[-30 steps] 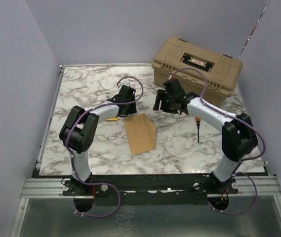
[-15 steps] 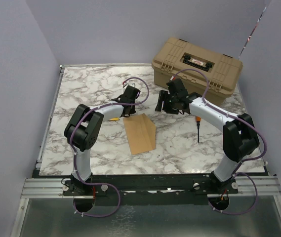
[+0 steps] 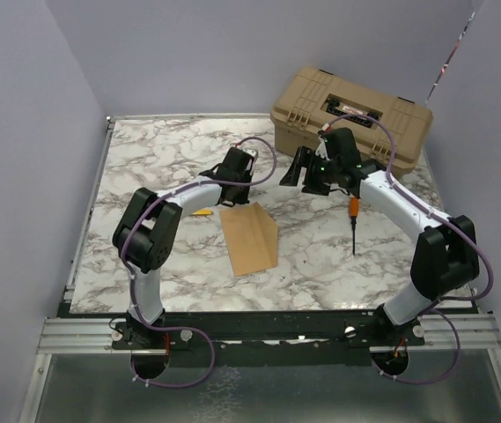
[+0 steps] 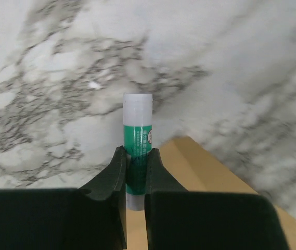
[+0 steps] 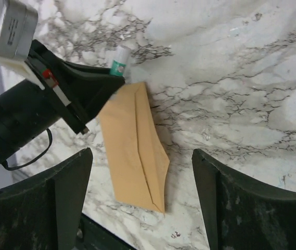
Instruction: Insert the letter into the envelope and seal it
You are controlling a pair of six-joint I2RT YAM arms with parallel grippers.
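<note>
Counter point(image 3: 144, 167): white-and-grey marbled surface. It carries everything below.
Toolbox point(image 3: 351, 123): tan, lid shut, at the far right corner. The dark plate on its lid has a red mark, but no lettering is legible.
Envelope point(image 3: 250, 238): kraft-brown, lying flat near the middle of the counter between the two arms. A long crease runs its length and the flap appears to be open. Judged light, thin and easily bent. It offers little to pinch while it lies flat, so a free edge or the flap's rim seems the best hold. No print can be seen on it.
Letter: not visible as a separate sheet. It may lie inside the envelope, but this cannot be confirmed.
Right pincer point(image 5: 141, 153): spread wide and carrying nothing, poised above the envelope.
Left pincer point(image 4: 136, 161): clamped on the glue stick, just beyond the envelope's far edge.
Screwdriver point(image 3: 353, 220): orange handle, lying on the counter right of the envelope and apart from it.
Glue stick point(image 4: 137, 130): white cap and green label. Judged rigid, smooth and light. The label's print is too small to read.
</note>
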